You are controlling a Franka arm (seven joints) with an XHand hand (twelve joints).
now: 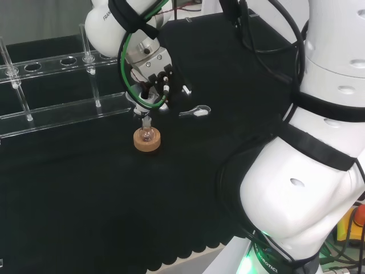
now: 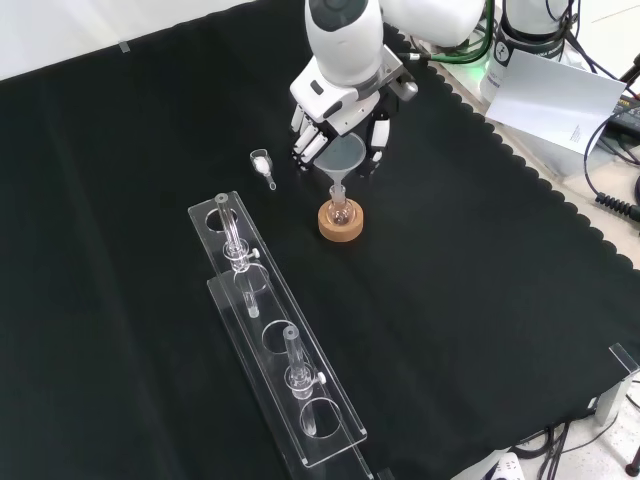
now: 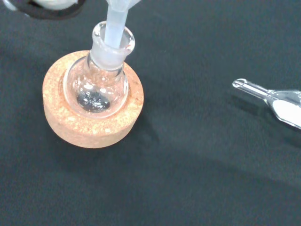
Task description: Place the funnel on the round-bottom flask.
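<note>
A small clear round-bottom flask sits upright in a cork ring stand on the black cloth, also seen as the flask on the cork ring in the front view. A translucent white funnel hangs over it, its stem reaching down into the flask's neck. The hand is directly above the flask, its fingers curled round the funnel's cone. In the head view the hand stands over the flask.
A clear scoop with white powder lies on the cloth left of the hand in the front view, the scoop right of the flask in the head view. A long clear rack holding glass tubes stands nearer the front camera. The arm's white links rise at the right.
</note>
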